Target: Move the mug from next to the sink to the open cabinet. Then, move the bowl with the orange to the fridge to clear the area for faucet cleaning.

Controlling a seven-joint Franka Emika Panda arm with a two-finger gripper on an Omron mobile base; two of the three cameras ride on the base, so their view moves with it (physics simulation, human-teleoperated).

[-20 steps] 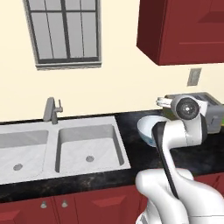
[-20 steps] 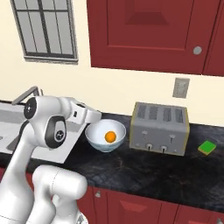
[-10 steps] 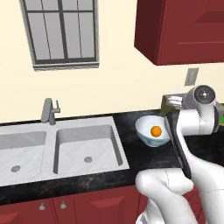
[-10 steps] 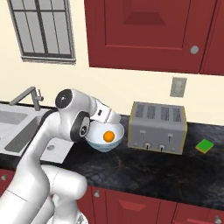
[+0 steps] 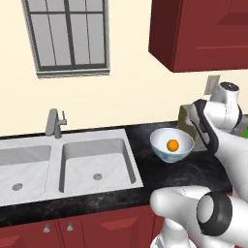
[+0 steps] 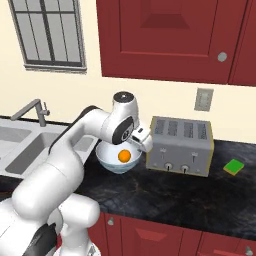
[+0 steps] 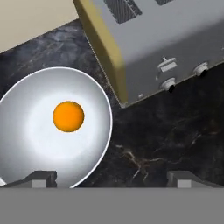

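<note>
Partly hidden claw [image 7: 111, 179] open above bowl [image 7: 26, 144] rim; orange [image 7: 68, 116] inside; toaster [image 7: 175, 39] cropped.

Rendered lighting is even and bright, without blur; a soft highlight sits inside the round white bowl [image 7: 52, 131] around the small orange fruit [image 7: 68, 116].

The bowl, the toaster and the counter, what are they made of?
The bowl looks like glazed ceramic: smooth, white, with a soft sheen inside, though it could be plastic. The toaster looks like brushed metal: flat grey sides, with yellowish end panels that may be painted or plastic. The counter looks like polished dark stone: black with pale veins running through it.
</note>
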